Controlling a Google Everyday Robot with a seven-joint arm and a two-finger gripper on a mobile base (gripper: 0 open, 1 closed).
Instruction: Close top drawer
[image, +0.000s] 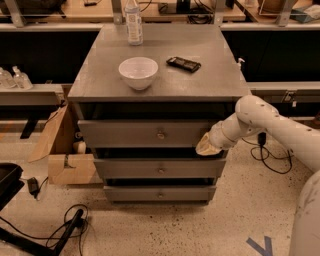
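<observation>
The top drawer (125, 134) is being shown just under the front edge of the desk (205, 85). Its long grey front panel is standing out ahead of the two drawers below, and a dark gap is being left open above it. A small metal knob (160, 134) is being carried at the middle of the panel.

The end effector (209, 146) is being held at the right end of that panel, under the desk's front right corner and low on the panel's edge, seemingly touching it. Whether it is released or clenched cannot be told. The white arm (270, 122) is being extended towards it from beyond the desk's right edge.

On the desk, a white bowl (138, 72) is being kept near the front edge, left of centre. A clear bottle (133, 22) is standing upright by the back edge, and a flat black object (183, 63) is lying right of the bowl.

The middle drawer (160, 169) and the bottom drawer (160, 193) are being shown set further back. A cardboard box (67, 162) is resting on the floor beside the desk's left edge.
</observation>
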